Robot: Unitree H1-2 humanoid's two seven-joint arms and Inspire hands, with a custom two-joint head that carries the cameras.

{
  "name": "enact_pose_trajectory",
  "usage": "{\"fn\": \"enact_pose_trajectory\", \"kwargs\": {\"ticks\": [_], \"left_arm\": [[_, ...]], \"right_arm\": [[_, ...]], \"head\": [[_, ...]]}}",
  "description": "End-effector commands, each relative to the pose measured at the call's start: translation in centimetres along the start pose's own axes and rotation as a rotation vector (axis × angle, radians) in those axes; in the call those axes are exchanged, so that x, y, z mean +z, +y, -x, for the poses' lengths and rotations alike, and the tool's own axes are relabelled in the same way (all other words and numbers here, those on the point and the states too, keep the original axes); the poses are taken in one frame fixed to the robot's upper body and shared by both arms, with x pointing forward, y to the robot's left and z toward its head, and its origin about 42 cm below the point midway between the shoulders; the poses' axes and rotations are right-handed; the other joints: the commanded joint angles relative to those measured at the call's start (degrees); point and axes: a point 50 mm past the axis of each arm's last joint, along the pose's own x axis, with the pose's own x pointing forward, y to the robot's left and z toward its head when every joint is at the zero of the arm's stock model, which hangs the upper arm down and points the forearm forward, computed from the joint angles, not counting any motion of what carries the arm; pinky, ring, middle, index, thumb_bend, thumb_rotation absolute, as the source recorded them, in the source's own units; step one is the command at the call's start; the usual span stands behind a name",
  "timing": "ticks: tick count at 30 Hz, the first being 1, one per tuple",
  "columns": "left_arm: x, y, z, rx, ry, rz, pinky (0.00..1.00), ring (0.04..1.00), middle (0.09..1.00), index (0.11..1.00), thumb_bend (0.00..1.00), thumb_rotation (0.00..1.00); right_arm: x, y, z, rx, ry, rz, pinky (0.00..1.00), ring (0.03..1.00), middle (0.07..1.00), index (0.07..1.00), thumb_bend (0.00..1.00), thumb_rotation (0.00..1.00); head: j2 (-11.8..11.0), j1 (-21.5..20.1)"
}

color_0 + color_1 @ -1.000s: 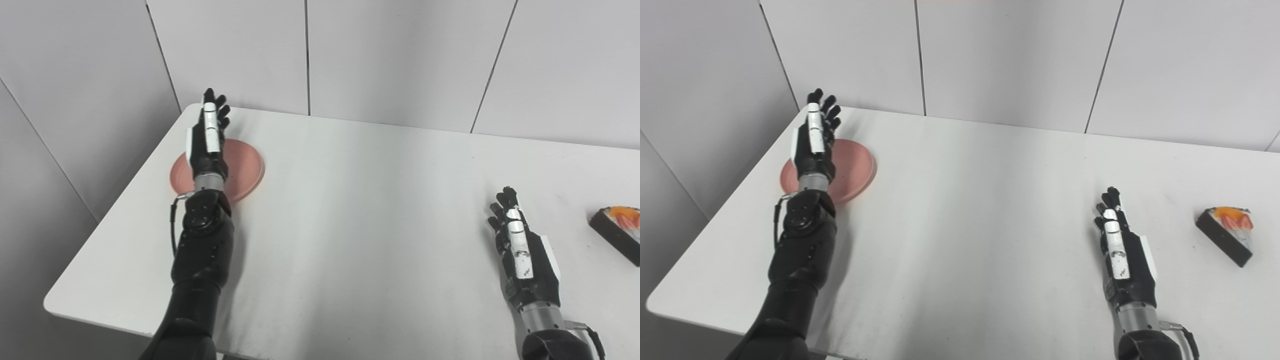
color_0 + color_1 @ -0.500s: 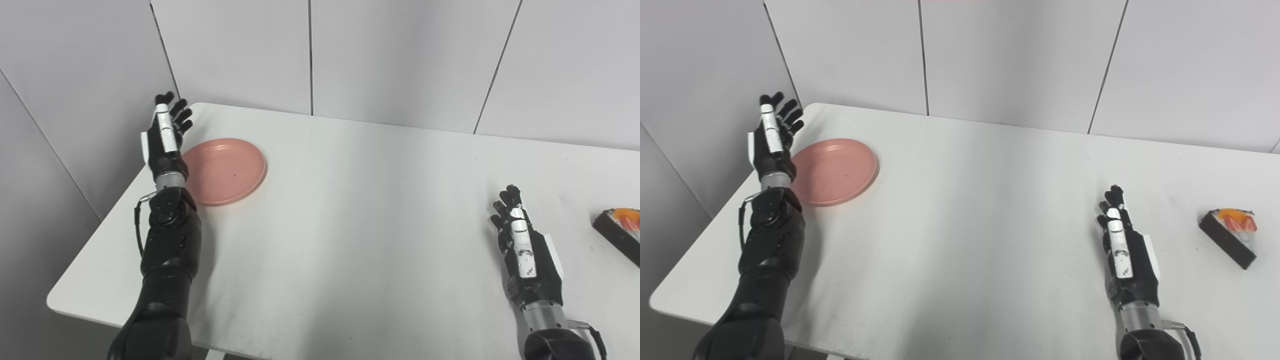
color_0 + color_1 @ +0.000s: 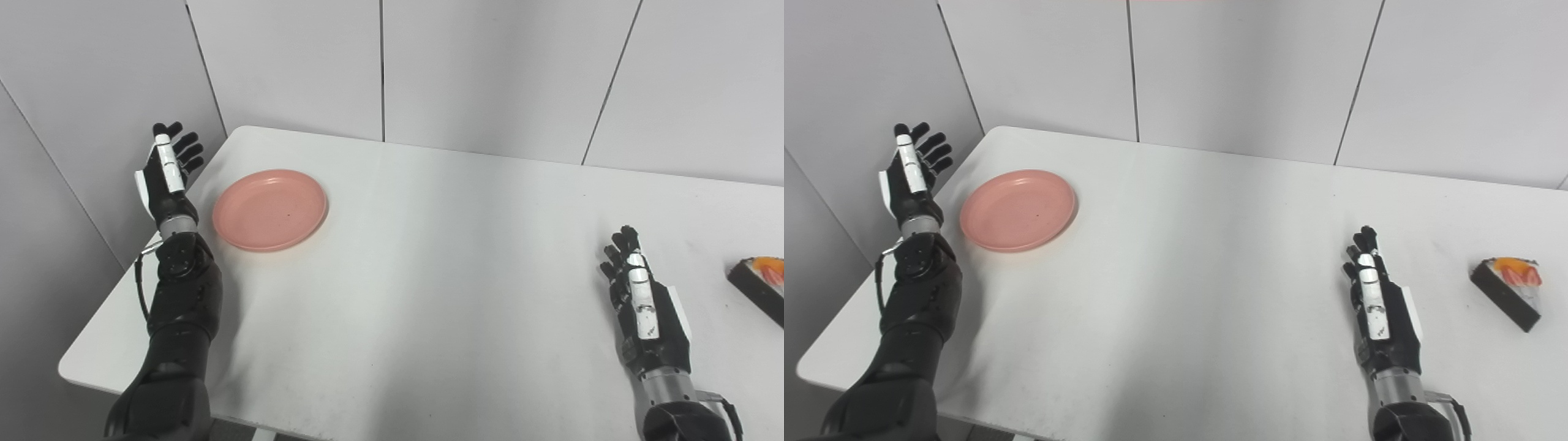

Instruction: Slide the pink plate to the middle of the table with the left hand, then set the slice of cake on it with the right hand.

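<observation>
the pink plate lies flat on the white bench, in the far left part of the top, near the left edge and the far left corner. it is round, with a low raised rim and a tiny dark speck near its middle, and nothing lies in it. the left hand is just beside the plate on its left, out past the left edge of the bench, apart from the rim and not touching it. it is raised with its palm turned toward the plate, its fingers spread and pointing up and away, holding nothing. the black left forearm runs up from the bottom left corner over the near left part of the bench.

the slice of cake sits well apart from the plate, at the far right of the bench; in the left eye view it is cut off by the picture's edge. it is a dark wedge with a pale layer and orange and red fruit on top. the right hand is near the cake on its left, over the bench, clear of the slice. its fingers are stretched forward, close together, holding nothing. grey panelled walls stand behind the bench.
</observation>
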Motion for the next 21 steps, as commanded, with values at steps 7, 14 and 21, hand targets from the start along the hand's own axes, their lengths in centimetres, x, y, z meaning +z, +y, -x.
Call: {"fn": "enact_pose_trajectory", "kwargs": {"ticks": [7,14,21], "left_arm": [[2.2,0.4,-2.0,0.009,-0.084,-0.019,0.69,0.678,0.682,0.689,0.7,1.0],[0.7,0.0,-1.5,-0.028,-0.012,-0.037,0.68,0.686,0.689,0.702,0.67,1.0],[-0.4,-0.9,-1.0,-0.123,0.061,-0.038,0.71,0.714,0.716,0.732,0.68,1.0]], "right_arm": [[0.5,-0.1,-0.2,0.012,-0.054,-0.005,1.0,1.0,1.0,1.0,0.61,0.93],[0.5,0.0,-0.2,0.012,-0.053,-0.005,1.0,1.0,1.0,1.0,0.62,0.92],[0.6,0.1,-0.2,0.01,-0.053,-0.009,1.0,1.0,1.0,1.0,0.63,0.91]], "head": [[0.1,0.1],[0.3,0.1],[0.5,0.1]]}}
